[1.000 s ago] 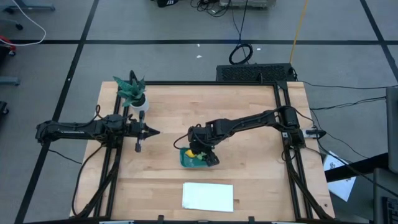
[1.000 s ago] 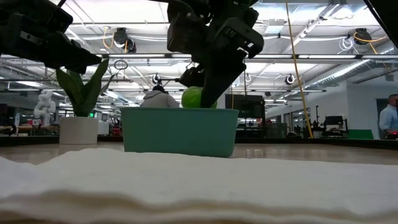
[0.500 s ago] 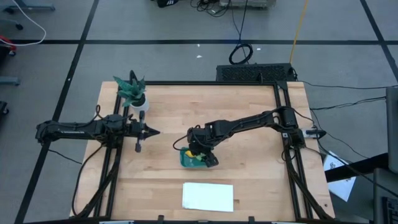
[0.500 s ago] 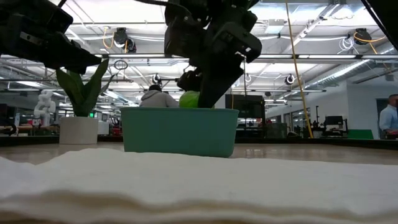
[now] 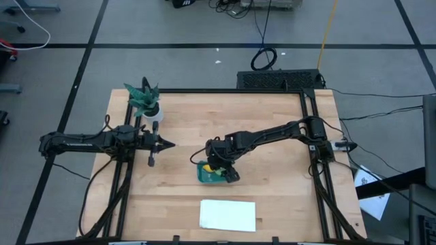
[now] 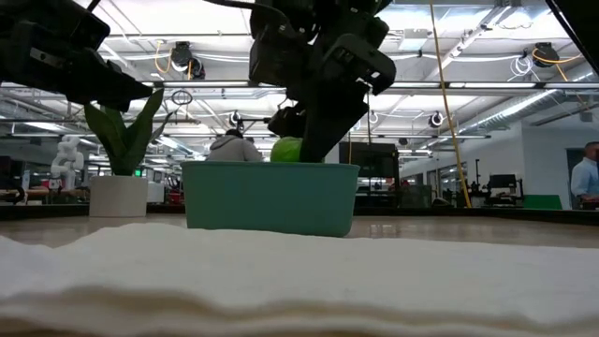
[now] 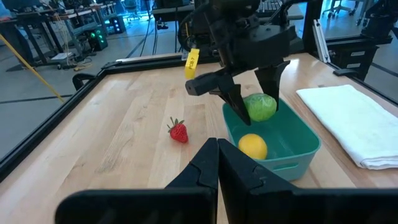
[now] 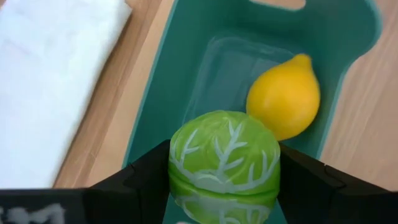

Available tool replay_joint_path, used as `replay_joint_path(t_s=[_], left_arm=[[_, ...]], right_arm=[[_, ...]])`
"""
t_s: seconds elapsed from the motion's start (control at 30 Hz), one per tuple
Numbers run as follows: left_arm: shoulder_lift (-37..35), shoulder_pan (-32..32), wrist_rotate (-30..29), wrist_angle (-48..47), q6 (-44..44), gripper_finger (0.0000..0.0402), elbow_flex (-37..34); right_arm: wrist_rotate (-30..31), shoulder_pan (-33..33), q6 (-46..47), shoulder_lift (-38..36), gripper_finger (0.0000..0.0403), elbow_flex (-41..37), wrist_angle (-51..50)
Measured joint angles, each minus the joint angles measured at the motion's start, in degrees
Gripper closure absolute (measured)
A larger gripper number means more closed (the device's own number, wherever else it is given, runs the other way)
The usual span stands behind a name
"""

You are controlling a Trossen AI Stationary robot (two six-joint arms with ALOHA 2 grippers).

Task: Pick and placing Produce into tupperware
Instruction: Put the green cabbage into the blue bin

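1. Gripping the green fruit (image 8: 224, 155) between its fingers, the right gripper (image 7: 250, 102) hangs over the tub (image 7: 292, 149).
2. Lemon (image 8: 284, 96) lies inside the tub, just beside the green fruit.
3. Strawberry (image 7: 178, 131) sits on the table (image 7: 112, 137) near the tub.
4. Left gripper (image 5: 163, 143), jaws closed and empty, waits well apart by the plant (image 5: 144, 100).
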Motion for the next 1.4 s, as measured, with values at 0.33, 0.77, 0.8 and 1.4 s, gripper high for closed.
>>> replay_joint_path(t_s=[0.33,0.77,0.8,1.4], left_arm=[[-0.01,0.0,0.0,0.0,0.01,0.0396,0.0],[-0.01,0.0,0.0,-0.03,0.17,0.0396,0.01],[-0.02,0.0,0.0,-0.04,0.17,0.0396,0.0],[0.0,0.0,0.0,-0.02,0.15,0.0396,0.0]], right_arm=[[0.07,0.0,0.06,0.0,0.0174,-3.75,3.23],[0.07,0.11,-1.1,0.0,0.0173,-4.54,3.53],[0.07,0.11,-1.33,0.0,0.0173,-4.54,3.54],[0.07,-0.26,-2.41,0.0,0.0179,-4.52,3.74]])
